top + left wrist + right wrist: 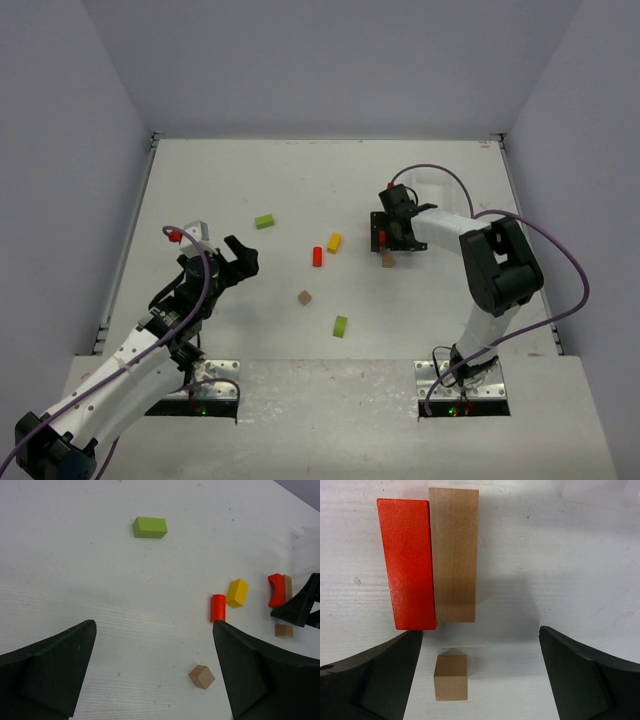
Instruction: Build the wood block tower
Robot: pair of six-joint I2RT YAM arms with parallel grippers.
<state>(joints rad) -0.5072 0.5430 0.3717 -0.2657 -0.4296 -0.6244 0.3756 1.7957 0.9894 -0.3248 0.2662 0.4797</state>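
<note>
No tower is in view; the wood blocks lie apart on the white table. My right gripper (386,238) (480,630) hangs open, pointing down over a small brown cube (451,677) (388,260). Just beyond its tips a red block (407,562) and a brown bar (453,555) lie side by side, touching. My left gripper (243,257) (154,625) is open and empty, held above the table. Ahead of it lie a brown cube (202,676) (304,297), a red cylinder (218,608) (317,256), a yellow block (237,592) (334,241) and a green block (150,527) (264,221). Another green block (340,326) lies nearer the arm bases.
The table (200,180) is walled at the back and on both sides. The arms' base plates (465,385) sit at its near edge. In the left wrist view the right arm's black fingers (300,607) show at the far right, beside the red block.
</note>
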